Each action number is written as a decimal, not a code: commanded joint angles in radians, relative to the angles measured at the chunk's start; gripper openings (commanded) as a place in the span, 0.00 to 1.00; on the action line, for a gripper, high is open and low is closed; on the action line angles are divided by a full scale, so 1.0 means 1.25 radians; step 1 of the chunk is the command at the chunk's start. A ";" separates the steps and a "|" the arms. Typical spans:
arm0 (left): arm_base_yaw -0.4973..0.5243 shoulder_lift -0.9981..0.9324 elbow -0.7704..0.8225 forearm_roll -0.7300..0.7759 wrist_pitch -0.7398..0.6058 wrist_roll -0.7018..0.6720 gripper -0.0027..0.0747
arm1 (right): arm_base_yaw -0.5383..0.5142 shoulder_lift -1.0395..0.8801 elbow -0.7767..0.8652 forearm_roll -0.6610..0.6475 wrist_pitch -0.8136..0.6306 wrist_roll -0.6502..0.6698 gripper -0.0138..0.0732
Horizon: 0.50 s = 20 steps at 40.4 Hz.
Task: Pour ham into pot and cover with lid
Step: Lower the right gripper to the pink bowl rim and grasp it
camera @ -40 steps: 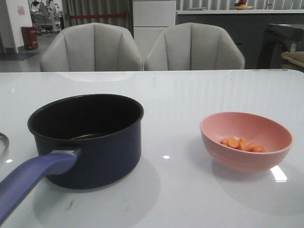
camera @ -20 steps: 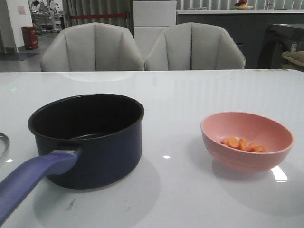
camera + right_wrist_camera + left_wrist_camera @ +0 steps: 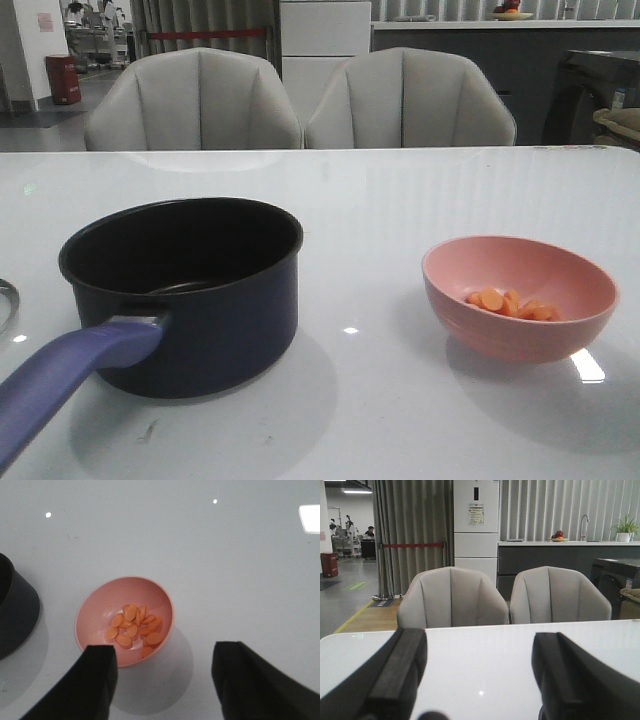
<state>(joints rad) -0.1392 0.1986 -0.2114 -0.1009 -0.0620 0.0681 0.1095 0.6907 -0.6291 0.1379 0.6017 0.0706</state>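
The dark navy pot (image 3: 190,300) stands at the front left of the table, empty, its periwinkle handle (image 3: 65,380) pointing to the near left corner. Orange ham slices (image 3: 510,303) lie in a pink bowl (image 3: 520,330) at the right. A thin steel arc at the far left edge is the lid (image 3: 6,300); the rest of it is cut off. Neither gripper shows in the front view. My right gripper (image 3: 162,672) hangs open high above the table, with the pink bowl (image 3: 97,612) and ham (image 3: 135,627) below it. My left gripper (image 3: 480,652) is open over bare table.
Two grey chairs (image 3: 300,100) stand behind the white table's (image 3: 400,200) far edge. In the right wrist view the pot's wall (image 3: 15,615) shows a short way from the bowl.
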 commanded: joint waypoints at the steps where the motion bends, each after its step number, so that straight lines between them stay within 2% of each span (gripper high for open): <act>1: -0.006 0.005 -0.022 -0.007 -0.057 -0.001 0.66 | 0.000 0.090 -0.097 0.007 0.016 -0.001 0.77; 11: -0.006 0.005 -0.022 -0.007 -0.056 -0.001 0.66 | 0.000 0.401 -0.292 0.008 0.145 -0.002 0.77; 20: -0.006 0.005 -0.022 -0.007 -0.054 -0.001 0.66 | -0.003 0.652 -0.457 0.008 0.278 -0.057 0.77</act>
<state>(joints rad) -0.1392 0.1986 -0.2114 -0.1009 -0.0575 0.0681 0.1095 1.4453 -1.1191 0.1427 0.9185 0.0285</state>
